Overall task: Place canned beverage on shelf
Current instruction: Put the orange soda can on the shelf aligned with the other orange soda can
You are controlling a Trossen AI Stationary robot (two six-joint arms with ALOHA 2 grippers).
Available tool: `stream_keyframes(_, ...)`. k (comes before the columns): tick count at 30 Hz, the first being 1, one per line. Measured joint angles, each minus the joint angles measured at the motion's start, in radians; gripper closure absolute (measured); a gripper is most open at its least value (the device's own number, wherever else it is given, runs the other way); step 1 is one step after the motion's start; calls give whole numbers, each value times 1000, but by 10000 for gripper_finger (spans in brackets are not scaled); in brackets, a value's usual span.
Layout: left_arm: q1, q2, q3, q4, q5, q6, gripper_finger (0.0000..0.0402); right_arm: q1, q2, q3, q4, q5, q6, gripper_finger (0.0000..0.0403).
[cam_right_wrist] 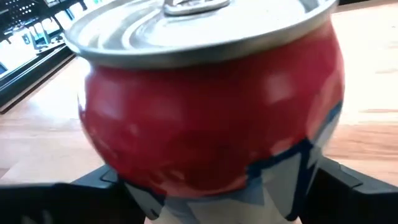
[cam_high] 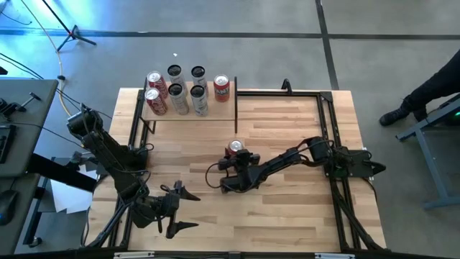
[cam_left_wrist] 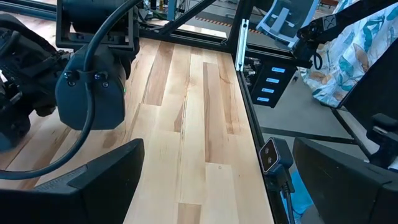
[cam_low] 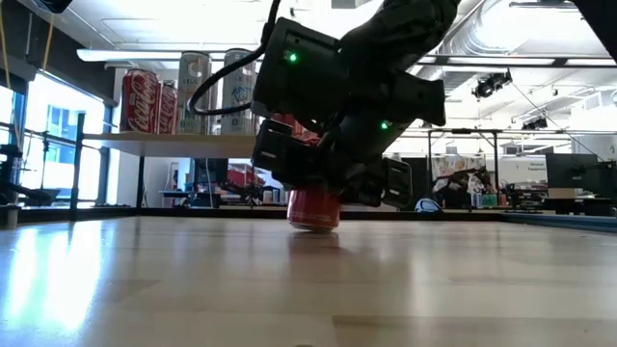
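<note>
- Right wrist view fills almost wholly with a red can (cam_right_wrist: 211,118), silver-topped with a blue and white pattern low on its side, standing between that arm's two dark fingers (cam_right_wrist: 348,180), which show at either side of its base.
- Low view has the right gripper (cam_low: 318,198) come down from above around the same red can (cam_low: 314,209), whose bottom rests on the plank tabletop (cam_low: 289,289); the fingers sit close against the can's sides, but whether they press on it firmly cannot be told.
- High view puts this can (cam_high: 235,149) near the middle of the tabletop (cam_high: 287,129), at the tip of the right gripper (cam_high: 237,160), with the right arm stretching in from the table's right edge.
- At the table's near left corner the left gripper (cam_high: 183,208) waits, its fingers spread wide and holding nothing; the left wrist view shows those fingers (cam_left_wrist: 93,180) far apart over bare planks.
- Farther back, at the far left of the table, stands the shelf (cam_high: 188,111), a pale board raised on thin black posts.
- On it stand seven cans: two red ones (cam_high: 155,92) at the left, four silver and dark ones (cam_high: 187,90) in the middle, and one more red can (cam_high: 222,88) at its right end.
- Beyond the table's far right corner a person's dark shoe and leg (cam_high: 424,97) show on the floor.
</note>
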Motion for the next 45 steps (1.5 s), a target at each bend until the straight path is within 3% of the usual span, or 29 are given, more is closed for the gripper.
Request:
stream_keyframes(9, 0, 0, 0, 0, 0, 0, 14, 20, 0, 119, -142, -63, 1, 116)
stream_keyframes(16, 0, 0, 0, 0, 0, 0, 14, 35, 0, 343, -437, -48, 49, 116)
stream_keyframes(24, 0, 0, 0, 0, 0, 0, 14, 22, 0, 582, -657, 84, -27, 116)
stream_keyframes(33, 0, 0, 0, 0, 0, 0, 14, -79, 0, 642, -642, 59, -196, 116)
stream_keyframes(45, 0, 0, 0, 0, 0, 0, 14, -166, 0, 643, -486, -9, -315, 116)
